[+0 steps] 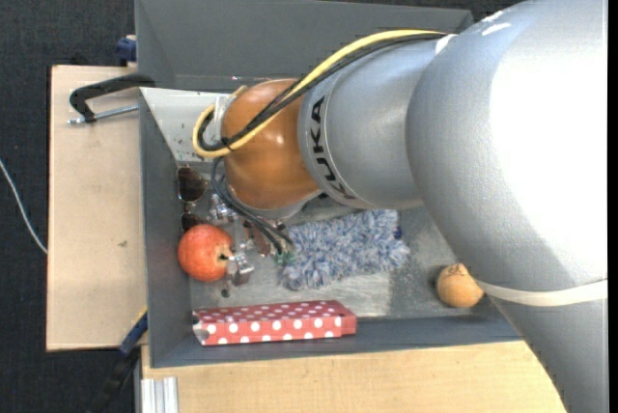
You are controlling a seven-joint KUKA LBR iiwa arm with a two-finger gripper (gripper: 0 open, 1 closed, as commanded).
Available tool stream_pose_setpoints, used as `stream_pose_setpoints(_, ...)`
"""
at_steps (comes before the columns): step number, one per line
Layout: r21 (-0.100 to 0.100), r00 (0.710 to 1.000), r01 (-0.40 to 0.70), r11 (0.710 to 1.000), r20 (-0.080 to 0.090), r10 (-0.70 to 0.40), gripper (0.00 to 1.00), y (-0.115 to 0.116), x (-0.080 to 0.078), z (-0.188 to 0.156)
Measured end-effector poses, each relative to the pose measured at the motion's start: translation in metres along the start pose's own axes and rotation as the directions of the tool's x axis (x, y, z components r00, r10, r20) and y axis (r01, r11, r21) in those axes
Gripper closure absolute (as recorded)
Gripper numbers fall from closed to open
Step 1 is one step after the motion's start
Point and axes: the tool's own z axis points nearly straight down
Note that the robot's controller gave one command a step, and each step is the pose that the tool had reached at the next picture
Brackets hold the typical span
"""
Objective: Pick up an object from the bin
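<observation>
Apple (203, 254), red-orange and round: found just beside the hand (241, 255), on the side away from the arm, seemingly touching it. Looked liable to roll off toward the bin wall if nudged off-centre, being round and smooth. Risked snagging the fuzzy blue rag (343, 247) too, close on the hand's other side. Could not tell the hand's opening, apart or together; saw nothing clearly held.
</observation>
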Motion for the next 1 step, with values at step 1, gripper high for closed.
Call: stream_pose_setpoints(1,-0.019,1.000,0.000,1.000,0.007,0.001,1.00,-0.0027,-0.0039,-0.1768)
